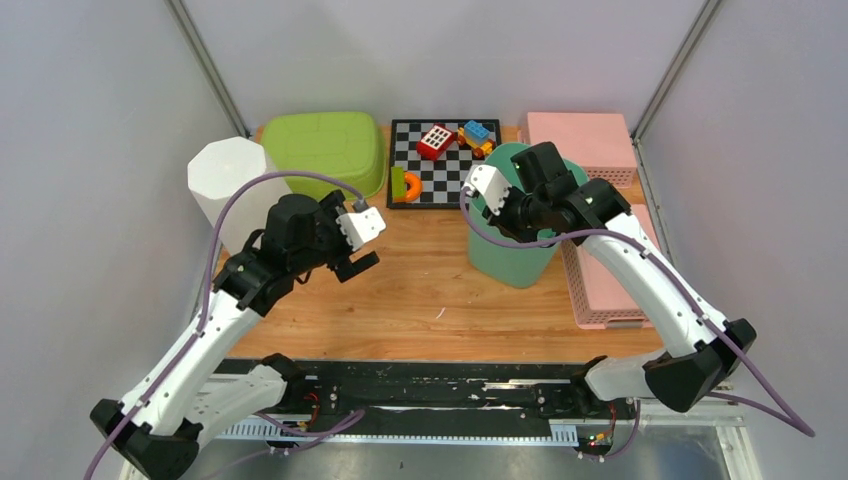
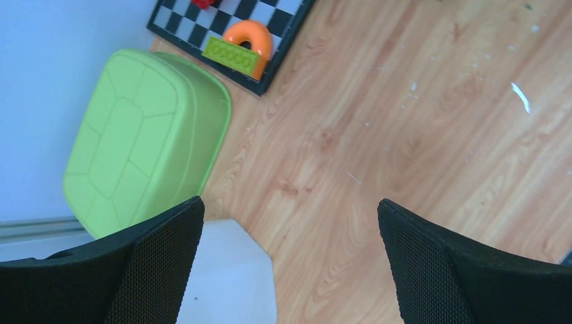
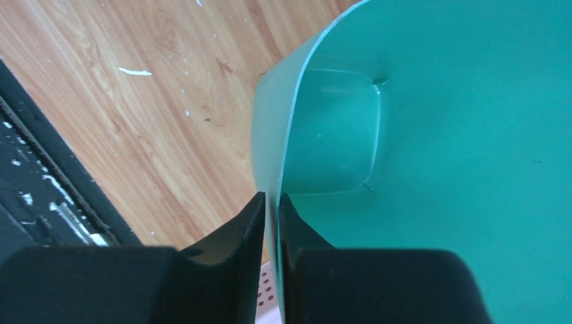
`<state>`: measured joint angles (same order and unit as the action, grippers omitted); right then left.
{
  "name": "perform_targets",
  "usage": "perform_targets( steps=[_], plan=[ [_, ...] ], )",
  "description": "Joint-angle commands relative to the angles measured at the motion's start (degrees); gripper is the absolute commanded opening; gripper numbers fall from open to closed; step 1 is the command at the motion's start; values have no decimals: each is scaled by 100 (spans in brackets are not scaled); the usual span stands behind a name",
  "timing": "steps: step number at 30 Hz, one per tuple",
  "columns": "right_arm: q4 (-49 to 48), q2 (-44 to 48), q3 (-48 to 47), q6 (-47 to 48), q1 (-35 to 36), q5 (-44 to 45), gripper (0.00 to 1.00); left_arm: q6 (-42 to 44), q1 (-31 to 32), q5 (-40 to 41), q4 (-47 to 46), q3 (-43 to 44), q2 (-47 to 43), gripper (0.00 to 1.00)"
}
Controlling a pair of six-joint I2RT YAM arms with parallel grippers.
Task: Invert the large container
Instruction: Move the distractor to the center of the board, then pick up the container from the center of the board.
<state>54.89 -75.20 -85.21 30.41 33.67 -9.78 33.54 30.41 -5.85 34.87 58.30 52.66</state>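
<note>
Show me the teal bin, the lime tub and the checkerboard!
teal bin [image 1: 515,264]: top view, on its outer wall.
lime tub [image 2: 145,145]: left wrist view, on its ribbed top face.
checkerboard [image 1: 445,180]: top view, on bare squares near its front edge.

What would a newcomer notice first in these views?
The teal bin right of centre stands open end up, and the right gripper pinches its wall at the rim, one finger inside and one outside. The left gripper hangs wide open over bare wood, near a lime tub that lies bottom-up at the back left. A checkerboard with bright toy blocks sits at the back between the two.
</note>
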Motion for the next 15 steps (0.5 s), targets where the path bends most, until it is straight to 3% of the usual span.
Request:
perform_targets(
  steps=[1, 4, 15],
  plan=[
    [787, -244, -378, -148, -75, -231, 10, 269, 0, -501, 598, -325, -436, 100],
    [1029, -386, -553, -174, -82, -388, 3, 284, -1, -625, 669, -460, -652, 100],
    [1184, -568, -1390, -688, -83, -1274, 2, 380, -2, -646, 649, -791, -1067, 100]
  ],
)
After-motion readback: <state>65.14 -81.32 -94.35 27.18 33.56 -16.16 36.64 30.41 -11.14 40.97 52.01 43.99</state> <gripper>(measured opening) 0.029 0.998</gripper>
